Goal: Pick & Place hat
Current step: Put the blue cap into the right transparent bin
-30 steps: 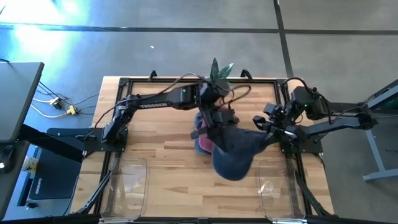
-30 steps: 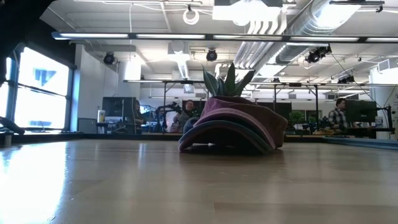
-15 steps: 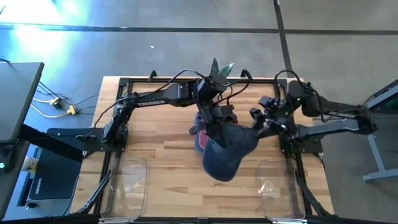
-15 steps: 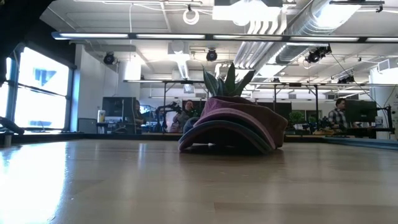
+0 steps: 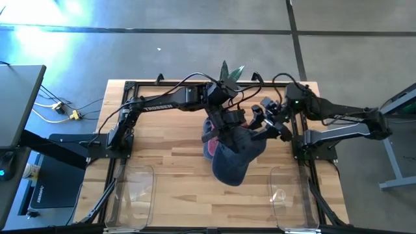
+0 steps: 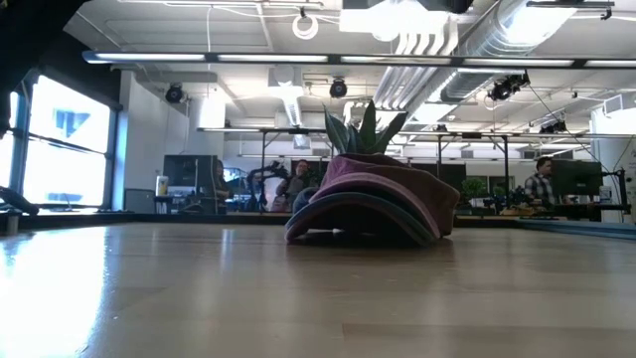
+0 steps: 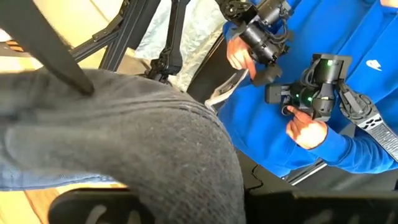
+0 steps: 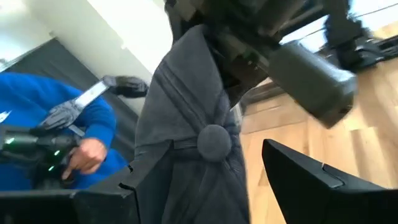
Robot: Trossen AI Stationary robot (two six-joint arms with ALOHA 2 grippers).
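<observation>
My left pincer (image 5: 229, 125) is clamped on the dark grey hat (image 5: 233, 156), which hangs from it above the wooden table (image 5: 169, 162). In the left wrist view the grey cloth (image 7: 124, 149) fills the foreground right against that pincer. My right pincer (image 5: 263, 123) sits just beside the left one, on the hat's far side from the left arm, with its fingers (image 8: 311, 180) spread apart and gripping nothing; the hat's crown button (image 8: 214, 140) lies between and just beyond them.

Directly under the hanging hat, on the planks, rests a stack of caps (image 6: 373, 204), a maroon one on top of a darker one. Just behind the stack stands a spiky green plant (image 6: 363, 127). The tabletop is pale, glossy wood with a black frame (image 5: 130, 88) round its edge.

Beyond the table, a person in a blue sleeve (image 7: 348, 81) holds a controller (image 7: 320, 84). Farther back, the room is an open workshop with ceiling ducts (image 6: 437, 40), a bright window (image 6: 60, 149) and people seated at desks (image 6: 542, 184).
</observation>
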